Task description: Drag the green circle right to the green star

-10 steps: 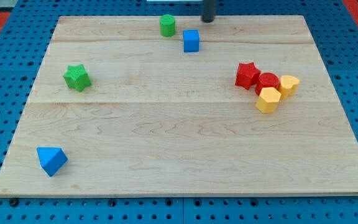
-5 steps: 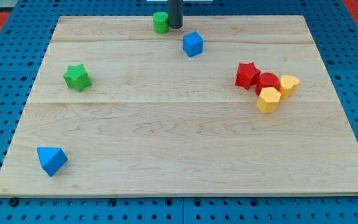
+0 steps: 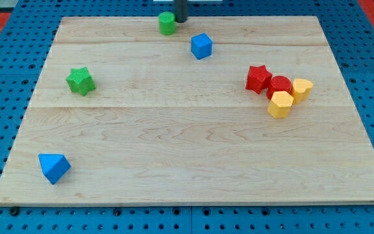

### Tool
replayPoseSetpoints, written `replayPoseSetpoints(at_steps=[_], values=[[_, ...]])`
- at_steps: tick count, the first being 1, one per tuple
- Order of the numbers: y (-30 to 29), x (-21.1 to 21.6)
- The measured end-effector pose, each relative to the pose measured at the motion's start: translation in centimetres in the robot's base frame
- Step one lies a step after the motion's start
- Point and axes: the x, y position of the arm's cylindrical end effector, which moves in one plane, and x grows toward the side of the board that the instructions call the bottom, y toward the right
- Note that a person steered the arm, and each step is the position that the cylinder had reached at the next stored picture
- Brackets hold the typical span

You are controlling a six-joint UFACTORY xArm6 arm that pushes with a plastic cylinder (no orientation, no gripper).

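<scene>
Your tip (image 3: 180, 20) sits at surface (image 3: 187, 169) top edge, touching green circle (image 3: 167, 23) on its right side. No pincer on this rod. Green star (image 3: 80, 80) well apart, lower left. Task barely begun; whole drag left.

No legible text or markings

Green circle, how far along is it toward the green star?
Done: nothing yet; the green circle sits at the board's top edge, far from the green star. In hand: my tip is beside the circle's right. Left: nearly the whole push down-left to the star.
</scene>
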Motion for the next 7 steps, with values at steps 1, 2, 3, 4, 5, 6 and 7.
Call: replayPoseSetpoints(at_steps=[1, 2, 3, 4, 5, 6, 7], values=[[-6.3, 3.5], [-6.4, 4.1], [-9.4, 5.0], [-11.2, 6.3], [-5.8, 11.5], [-3.9, 11.8], [-8.2, 12.6]])
